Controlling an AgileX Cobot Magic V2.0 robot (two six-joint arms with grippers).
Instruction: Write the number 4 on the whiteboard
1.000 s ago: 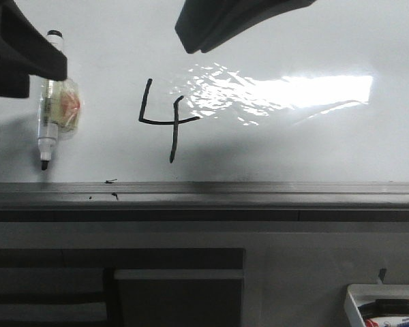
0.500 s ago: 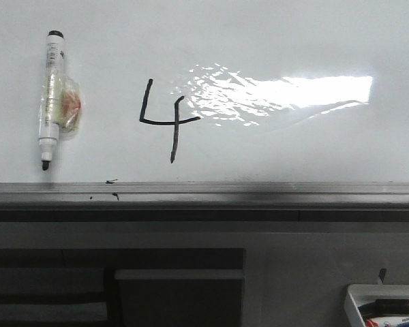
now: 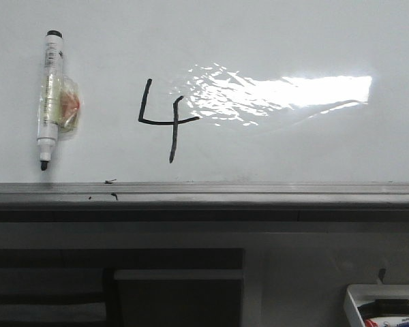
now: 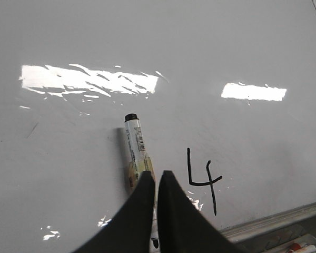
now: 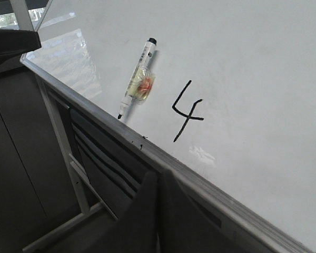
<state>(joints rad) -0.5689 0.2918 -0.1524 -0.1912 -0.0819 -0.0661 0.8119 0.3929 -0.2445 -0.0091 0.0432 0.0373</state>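
A black open-topped number 4 [image 3: 165, 121] is drawn on the glossy whiteboard [image 3: 293, 41], left of the glare. It also shows in the left wrist view [image 4: 203, 180] and the right wrist view [image 5: 187, 112]. A white marker pen [image 3: 51, 99] with a black tip pointing down sticks to the board left of the 4, uncapped. Neither gripper shows in the front view. My left gripper [image 4: 156, 176] is shut and empty, held off the board in front of the marker [image 4: 135, 147]. My right gripper [image 5: 158, 176] is shut and empty, back over the board's ledge [image 5: 163, 158].
A grey metal ledge [image 3: 259, 194] runs along the board's lower edge, with small black smudges [image 3: 110, 181] on it. A small white tray of markers [image 3: 385, 306] hangs at the lower right. Dark panels [image 3: 88, 286] lie below the ledge.
Both arms, dark at the top of the front view one second ago, have pulled out of that view. The marker stays on the board and the 4 is unchanged.
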